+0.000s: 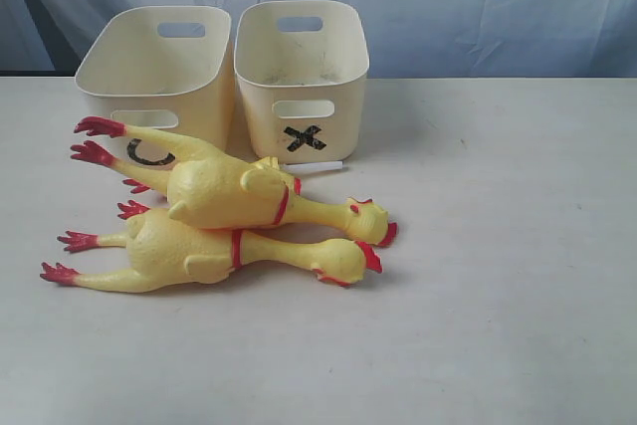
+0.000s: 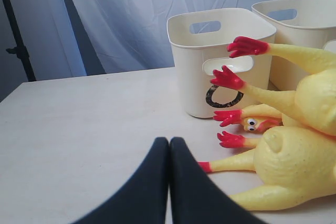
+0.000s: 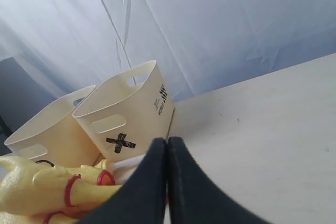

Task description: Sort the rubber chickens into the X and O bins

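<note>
Both arms' jaws are sitting pinched together, holding nothing, while the rear chicken is lying partly on top of the front chicken point(image 1: 194, 254) on the counter point(image 1: 498, 325) before the O bin point(image 1: 139, 57) and X bin point(image 1: 299, 52), a small chicken point(image 2: 255, 124) peeking behind them, so all three are awaiting sorting.

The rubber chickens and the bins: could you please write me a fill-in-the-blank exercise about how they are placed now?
1. In the exterior view, the right bin bears a black ___ on its front.
2. The red feet of the rear long chicken partly hide the letter ___ on the left bin.
3. The front long chicken lies partly under it on the ___, both heads toward the right of that view.
4. The left gripper and the right gripper are both ___.

Missing words: X; O; table; shut.
</note>
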`<state>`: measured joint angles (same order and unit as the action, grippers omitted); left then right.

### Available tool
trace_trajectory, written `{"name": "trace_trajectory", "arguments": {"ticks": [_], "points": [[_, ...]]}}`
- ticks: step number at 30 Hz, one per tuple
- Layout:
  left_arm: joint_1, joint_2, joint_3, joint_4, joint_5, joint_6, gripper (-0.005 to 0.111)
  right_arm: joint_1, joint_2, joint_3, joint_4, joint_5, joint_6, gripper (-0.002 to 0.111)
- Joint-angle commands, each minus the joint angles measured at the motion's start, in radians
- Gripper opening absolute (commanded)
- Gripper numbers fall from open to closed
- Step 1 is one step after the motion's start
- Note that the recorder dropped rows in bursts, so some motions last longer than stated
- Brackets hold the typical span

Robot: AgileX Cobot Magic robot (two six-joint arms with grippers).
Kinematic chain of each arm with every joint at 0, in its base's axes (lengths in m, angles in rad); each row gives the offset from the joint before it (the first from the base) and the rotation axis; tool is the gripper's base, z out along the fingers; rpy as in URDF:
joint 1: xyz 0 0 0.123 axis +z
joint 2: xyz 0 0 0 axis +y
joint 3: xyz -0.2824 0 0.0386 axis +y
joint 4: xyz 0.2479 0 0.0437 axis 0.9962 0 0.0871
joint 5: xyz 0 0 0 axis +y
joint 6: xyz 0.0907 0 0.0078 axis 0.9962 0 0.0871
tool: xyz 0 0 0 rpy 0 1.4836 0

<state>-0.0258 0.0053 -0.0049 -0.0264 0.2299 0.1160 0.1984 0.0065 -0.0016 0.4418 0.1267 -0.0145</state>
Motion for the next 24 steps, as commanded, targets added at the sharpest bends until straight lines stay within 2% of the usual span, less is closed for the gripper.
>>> {"name": "trace_trajectory", "arguments": {"ticks": [1,4,9,18,24], "points": [[-0.006,-0.005,0.005,0.004,-0.004,-0.001,0.000,0.002,-0.007,0.002,0.051,-0.042,0.001,0.000],[-0.006,-0.005,0.005,0.004,-0.004,-0.001,0.000,0.002,-0.007,0.002,0.155,-0.114,0.001,0.000],[-0.006,-0.005,0.005,0.004,-0.004,-0.001,0.000,0.002,-0.007,-0.055,0.127,-0.090,0.001,0.000],[-0.006,-0.005,0.005,0.004,-0.004,-0.001,0.000,0.002,0.043,-0.253,0.083,0.236,-0.058,0.000],[-0.006,-0.005,0.005,0.004,-0.004,-0.001,0.000,0.002,0.119,-0.376,0.083,0.441,-0.303,0.000]]}}
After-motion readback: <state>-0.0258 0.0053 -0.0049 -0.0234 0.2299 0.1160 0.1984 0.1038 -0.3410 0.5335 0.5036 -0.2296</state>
